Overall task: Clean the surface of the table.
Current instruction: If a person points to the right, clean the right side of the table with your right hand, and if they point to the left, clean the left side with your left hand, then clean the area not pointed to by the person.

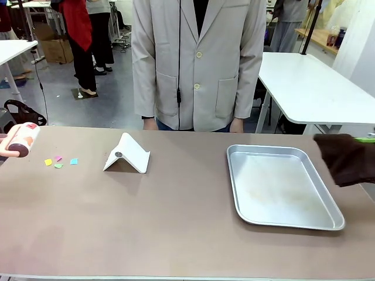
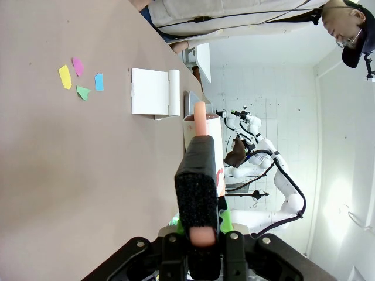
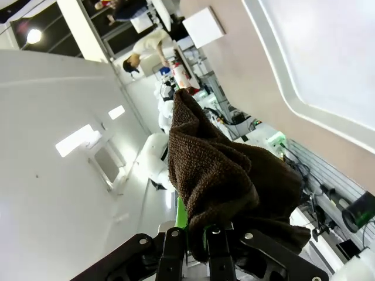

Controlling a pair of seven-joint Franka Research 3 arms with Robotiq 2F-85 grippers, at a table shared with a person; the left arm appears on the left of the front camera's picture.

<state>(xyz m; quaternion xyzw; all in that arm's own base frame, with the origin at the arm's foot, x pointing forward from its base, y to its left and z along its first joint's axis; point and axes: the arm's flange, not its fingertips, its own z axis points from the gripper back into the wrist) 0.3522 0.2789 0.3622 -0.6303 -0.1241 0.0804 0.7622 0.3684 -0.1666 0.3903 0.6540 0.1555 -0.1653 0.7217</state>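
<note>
Gripping a lint roller (image 2: 205, 132) by its pink handle, the left gripper (image 2: 202, 225) is clamped tight, while the right gripper (image 3: 196, 231) is clenched on a bunched brown cloth (image 3: 222, 170). One silver tray (image 1: 281, 187) lies on the brown table (image 1: 176, 228), which spans the front view from side to side. The tray's floor is bare metal with faint smudges.

One white folded stand (image 1: 127, 155) sits left of the tray and well apart from it. Farther left of the tray lie four paper scraps (image 1: 58, 161), close together: one yellow, one pink, one green, one blue. The roller is farthest left of the tray, at the table's left end. The frame cuts off its handle in the front view, and it is held clear of the top.

Just right of the tray, the cloth hangs over the table's right end, cut off by the frame and hiding the fingers that hold it. A sliver of green shows above it. One person (image 1: 199, 64) in a pale coat stands behind the table, beyond the tray's far left corner, hands partly hidden by the far edge.

In the left wrist view a black sleeve covers most of the handle, so where the pads meet it is hard to make out. In the right wrist view the cloth buries the fingertips.
</note>
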